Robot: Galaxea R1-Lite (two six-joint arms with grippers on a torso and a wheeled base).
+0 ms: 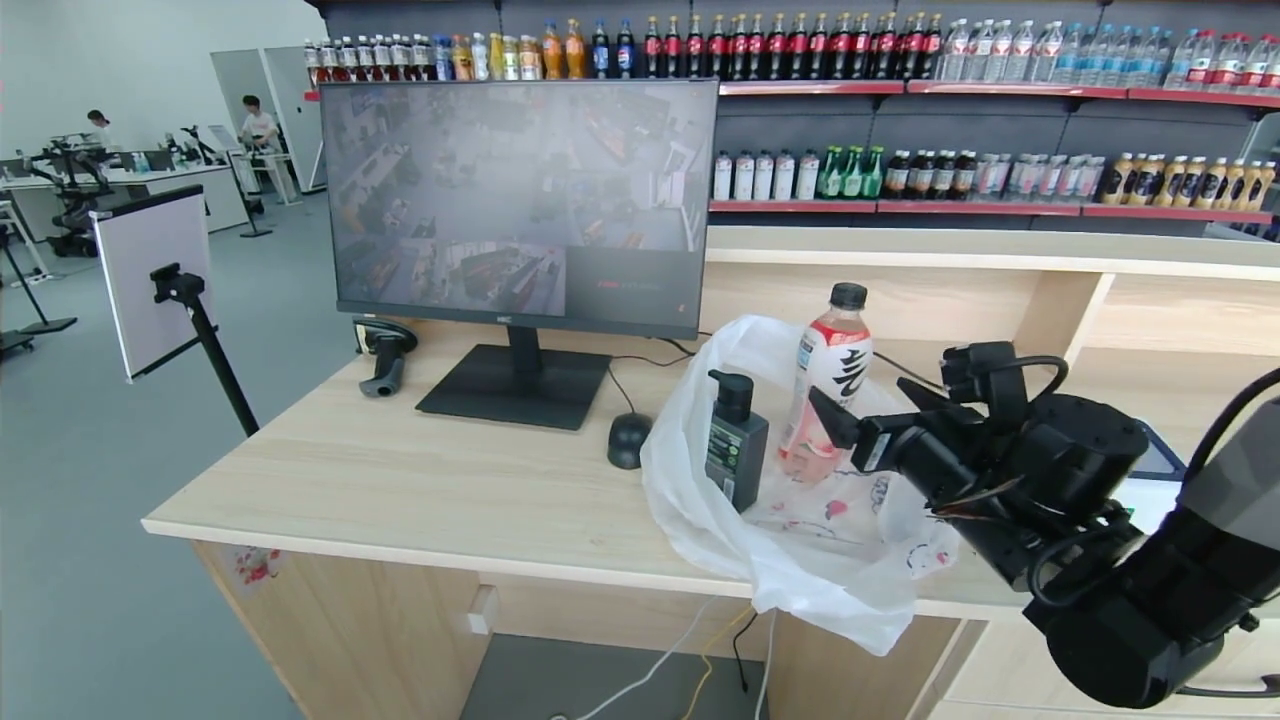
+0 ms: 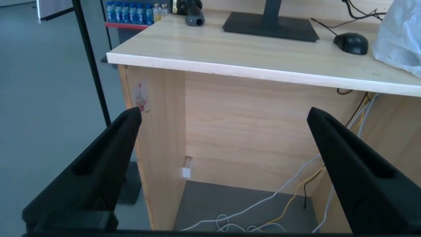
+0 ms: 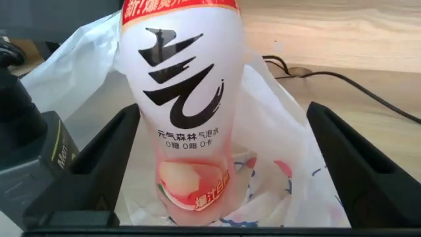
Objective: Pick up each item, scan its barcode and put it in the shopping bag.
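R gripper (image 1: 835, 418) unclenched, holding nothing; pink drink bottle (image 1: 828, 385) lined up between its fingers, no contact seen. Bottle upright on shopping bag (image 1: 800, 570), just beside black pump bottle (image 1: 735, 440). L gripper (image 2: 223, 118) spread, empty, low before counter (image 1: 400, 480). Likely retreat step: stay open, draw straight back, leave bottle standing, w/o snagging bag film.

We see a monitor (image 1: 515, 205) standing near the far edge of the tabletop (image 1: 400, 480). A handheld scanner (image 1: 385, 360) rests toward the far left corner, and a black mouse (image 1: 629, 438) lies right of the monitor stand. The white shopping bag (image 1: 800, 570) lies right of the mouse and drapes over the near edge. A dark pump bottle (image 1: 736, 445) and a pink drink bottle (image 1: 830, 380) stand upright, side by side, on its spread plastic. The right gripper (image 1: 838, 418) sits just beside the drink bottle's lower half. Shelves (image 1: 1000, 90) of bottles line the wall behind.
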